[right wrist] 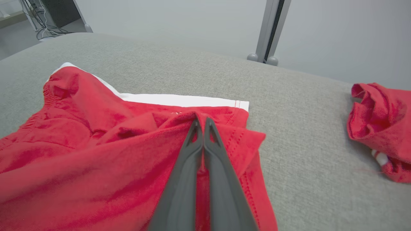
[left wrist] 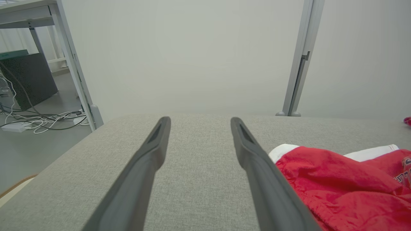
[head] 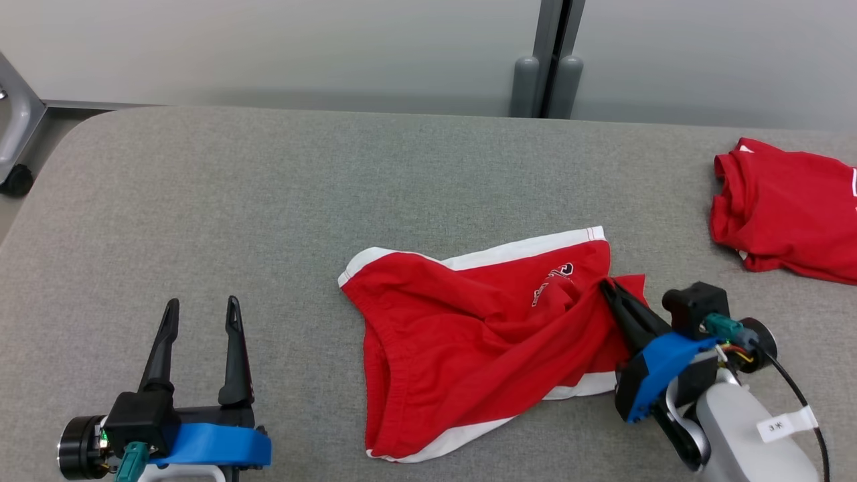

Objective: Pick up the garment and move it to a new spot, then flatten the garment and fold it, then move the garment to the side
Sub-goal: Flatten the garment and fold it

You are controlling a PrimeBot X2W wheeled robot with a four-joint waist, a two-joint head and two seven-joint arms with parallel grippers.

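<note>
Red shorts [head: 469,341], crumpled on grey table [head: 201,187]. My right gripper [head: 608,286] pinches a fold by the hem, likely for lifting; my left gripper [head: 203,302] hovers apart, spread, empty.

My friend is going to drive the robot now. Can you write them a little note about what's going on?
Left gripper: open, holding nothing, over bare table to the left of the shorts.
Right gripper: shut on a fold at the right side of the red shorts.
Shorts: in the middle of the table, rumpled, white trim showing. Another red garment lies bunched at the far right.
Done: shorts gripped.
Left: flatten them, fold them, move them to the side.
</note>
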